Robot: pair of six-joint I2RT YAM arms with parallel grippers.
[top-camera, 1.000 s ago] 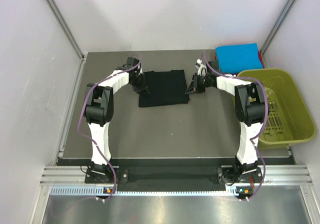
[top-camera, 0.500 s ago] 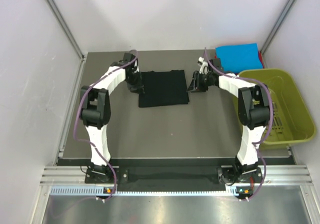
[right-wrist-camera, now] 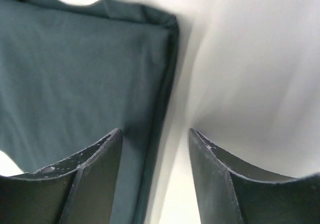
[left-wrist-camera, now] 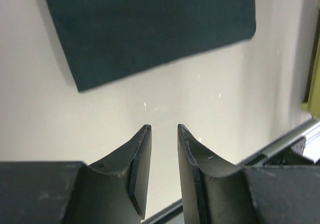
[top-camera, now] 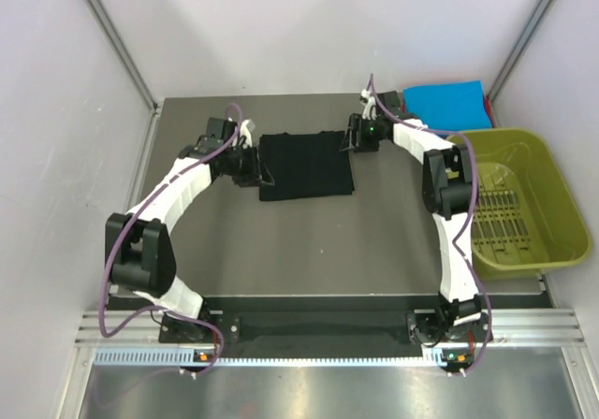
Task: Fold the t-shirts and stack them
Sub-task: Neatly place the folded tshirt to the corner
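Having released black t-shirt (top-camera: pixel 306 165), right gripper (right-wrist-camera: pixel 155 134)

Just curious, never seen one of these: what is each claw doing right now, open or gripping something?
Left gripper: jaws slightly apart, empty, over bare table beside the black t-shirt.
Right gripper: open, empty, jaws astride the shirt's folded edge.

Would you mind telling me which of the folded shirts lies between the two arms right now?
The black t-shirt, flat at mid-table between both arms. The blue shirt lies at the far right corner, behind the green basket.
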